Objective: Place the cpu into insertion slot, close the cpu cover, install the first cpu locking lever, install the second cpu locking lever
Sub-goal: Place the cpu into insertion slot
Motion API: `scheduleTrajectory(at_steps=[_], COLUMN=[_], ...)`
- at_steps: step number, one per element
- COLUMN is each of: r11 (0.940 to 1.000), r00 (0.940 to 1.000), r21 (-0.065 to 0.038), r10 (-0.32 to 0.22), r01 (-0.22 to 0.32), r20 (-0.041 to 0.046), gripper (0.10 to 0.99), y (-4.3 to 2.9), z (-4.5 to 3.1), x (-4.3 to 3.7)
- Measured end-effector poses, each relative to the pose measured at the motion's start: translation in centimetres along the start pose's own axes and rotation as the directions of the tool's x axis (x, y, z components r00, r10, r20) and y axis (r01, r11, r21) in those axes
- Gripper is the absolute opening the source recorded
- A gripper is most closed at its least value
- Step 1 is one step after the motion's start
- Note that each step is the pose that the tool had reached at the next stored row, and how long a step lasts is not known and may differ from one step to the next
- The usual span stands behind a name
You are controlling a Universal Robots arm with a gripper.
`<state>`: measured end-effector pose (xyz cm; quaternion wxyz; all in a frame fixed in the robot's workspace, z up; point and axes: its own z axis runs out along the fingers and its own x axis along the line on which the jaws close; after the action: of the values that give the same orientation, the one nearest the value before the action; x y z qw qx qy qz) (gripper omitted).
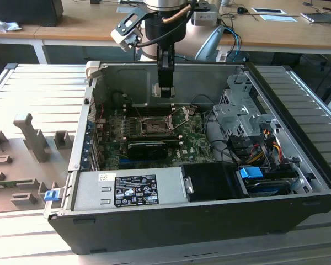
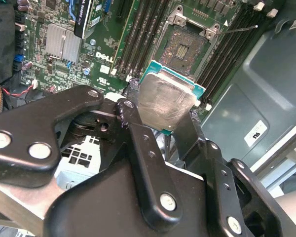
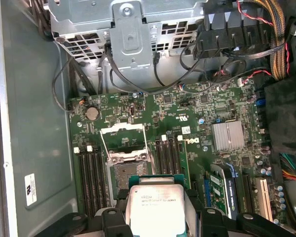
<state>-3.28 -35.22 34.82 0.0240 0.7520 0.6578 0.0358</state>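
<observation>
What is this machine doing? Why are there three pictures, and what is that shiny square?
It is a robot arm reaching down into an open computer case that lies on a grey table. One picture comes from a camera standing off to the side. The other two come from cameras riding on the arm's wrist, so they look past its claw. The claw pinches the shiny square. That is a cpu, the computer's brain chip. It hangs in the air above the green board. On that board is the socket, the square bed for the cpu. The socket is empty, and its cover is flipped open.
</observation>
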Motion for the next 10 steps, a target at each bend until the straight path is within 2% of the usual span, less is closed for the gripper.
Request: scheduleTrajectory(at_steps=[10], r11=[0.9999], r00=[0.9999], r21=[0.0], r10=[-0.017], r01=[0.017], r20=[-0.0014], gripper=[0.529], y=[-0.02], z=[0.04], x=[-0.01])
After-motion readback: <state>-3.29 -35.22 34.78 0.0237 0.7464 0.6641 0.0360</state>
